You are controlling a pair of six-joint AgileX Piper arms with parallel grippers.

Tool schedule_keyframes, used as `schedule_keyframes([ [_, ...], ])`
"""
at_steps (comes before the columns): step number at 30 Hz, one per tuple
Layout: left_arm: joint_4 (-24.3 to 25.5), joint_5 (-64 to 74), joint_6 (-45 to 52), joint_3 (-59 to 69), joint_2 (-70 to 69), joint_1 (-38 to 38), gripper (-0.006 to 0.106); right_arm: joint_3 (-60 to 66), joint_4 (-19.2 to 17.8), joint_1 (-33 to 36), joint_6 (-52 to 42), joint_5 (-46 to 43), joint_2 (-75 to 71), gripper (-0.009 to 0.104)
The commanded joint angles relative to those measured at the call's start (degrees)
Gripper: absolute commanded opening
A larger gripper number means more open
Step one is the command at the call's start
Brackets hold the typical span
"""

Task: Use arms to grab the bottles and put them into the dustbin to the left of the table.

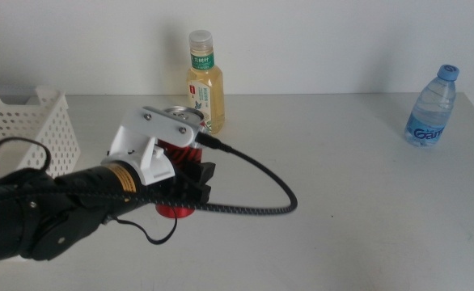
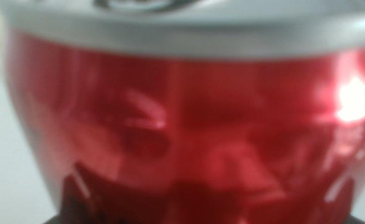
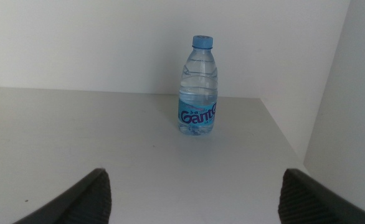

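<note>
The slim red can (image 1: pixel 182 150) is held above the table (image 1: pixel 350 218) in front of the yellow tea bottle (image 1: pixel 205 89). My left gripper (image 1: pixel 195 184) reaches in from the left and is shut on the can, which fills the left wrist view (image 2: pixel 182 124). The clear water bottle (image 1: pixel 431 109) stands upright at the far right. It shows again in the right wrist view (image 3: pixel 198 93), well ahead of my right gripper (image 3: pixel 195 202), which is open with nothing between its jaws. The right arm is out of the middle view. The white dustbin (image 1: pixel 27 121) sits at the left edge.
A black braided cable (image 1: pixel 269 186) loops from the left wrist over the table to the right of the can. A white wall runs close behind the bottles. In the right wrist view a side wall (image 3: pixel 338 93) rises just past the water bottle.
</note>
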Motion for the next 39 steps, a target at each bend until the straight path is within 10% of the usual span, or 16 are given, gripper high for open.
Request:
schedule_keyframes([
  [1, -0.58, 7.14, -2.90, -5.77, -5.82, 0.03, -0.002, -0.51, -0.53, -0.34, -0.50, -4.12, -1.30, 0.075],
  [19, -1.34, 62.75, 7.76, -37.74, -6.51, 1.64, -0.002, -0.51, -0.53, -0.34, -0.50, -4.12, -1.30, 0.075],
  [39, -21.95, 83.88, 30.48, -56.57, 7.09, 32.92, -0.002, -0.51, -0.53, -0.34, -0.50, -4.12, -1.30, 0.075],
])
